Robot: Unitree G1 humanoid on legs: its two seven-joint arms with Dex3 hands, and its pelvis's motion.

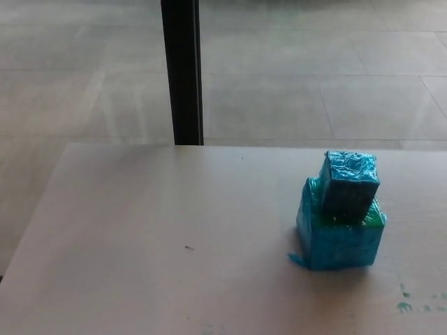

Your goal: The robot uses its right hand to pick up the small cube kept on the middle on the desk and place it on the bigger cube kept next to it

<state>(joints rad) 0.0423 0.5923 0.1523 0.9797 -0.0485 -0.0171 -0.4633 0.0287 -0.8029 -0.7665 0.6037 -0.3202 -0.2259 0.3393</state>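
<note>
The small cube (350,180), wrapped in crinkled blue film, sits on top of the big cube (340,237), toward that cube's far right part, turned a little so its edges do not line up with those below. It stands upright and rests on the big cube's top face, where a strip of green shows just beside its base. The big cube, wrapped in the same blue film, stands on the table (154,237) in the right half, nearer the right edge than the left and closer to the near edge than the far one. A loose flap of film sticks out at its near left bottom corner and lies on the table. A tiny dark speck (188,247) lies on the tabletop well apart from the cubes, toward the middle, and a few green marks (406,304) dot the near right corner. Neither robot hand shows in the head view, so whether the fingers are apart or together cannot be told. Beyond the table's far edge a black post (181,70) rises from a grey tiled floor (314,77).
</note>
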